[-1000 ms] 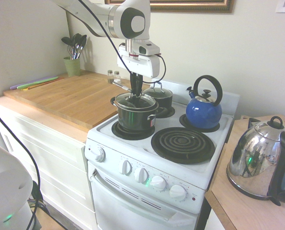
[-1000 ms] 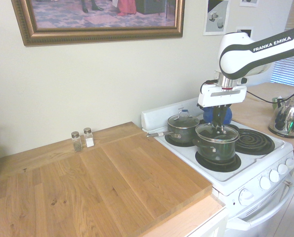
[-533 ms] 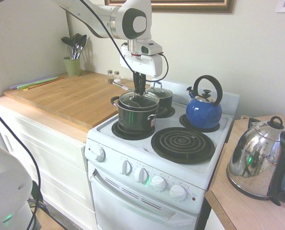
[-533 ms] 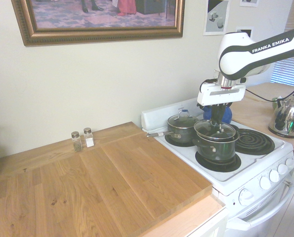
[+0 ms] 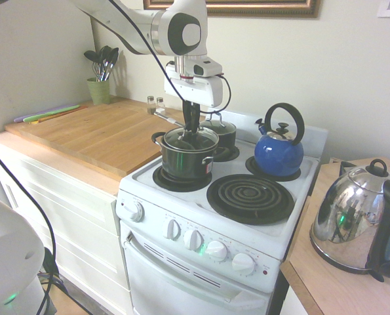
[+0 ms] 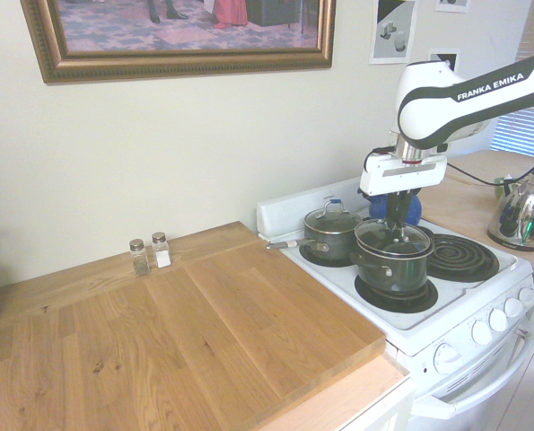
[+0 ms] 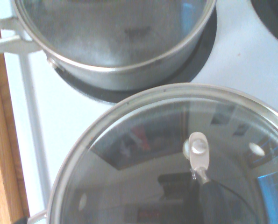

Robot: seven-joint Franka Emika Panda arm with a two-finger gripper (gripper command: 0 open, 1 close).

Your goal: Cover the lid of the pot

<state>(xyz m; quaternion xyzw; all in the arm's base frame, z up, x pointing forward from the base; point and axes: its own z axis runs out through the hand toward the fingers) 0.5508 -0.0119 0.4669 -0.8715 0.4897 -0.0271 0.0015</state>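
Clear glass, rimmed in metal, the lid (image 5: 175, 139) sits over the mouth of the larger black pot (image 5: 181, 164), looking roughly level; whether its rim is fully seated all round, I can't tell. The hand (image 5: 191, 130) points straight down from above, its fingers drawn narrow and shut right at the lid's dark loop handle (image 7: 210, 193). Whether they actually grip that loop, the pictures don't settle. The wrist view shows the loop's pale metal bracket (image 7: 198, 150) fixed to the glass.

Take the larger pot as the middle of a clock, 12 toward the top of the first exterior view. The smaller lidded pot (image 5: 222, 136) is near it at about 1 or 2 o'clock, the blue kettle (image 5: 278, 155) at 3, and a black coil burner (image 5: 250, 198) at 4. Well apart, between 3 and 4, a shiny steel kettle (image 5: 352, 213) stands upright on the surface (image 5: 312, 279) beside the white stove (image 5: 149, 187). Around 9 to 10 lies a wooden board (image 5: 93, 138); two shakers (image 5: 151, 105) stand at 11, and a green cup of dark utensils (image 5: 99, 91) at 10.
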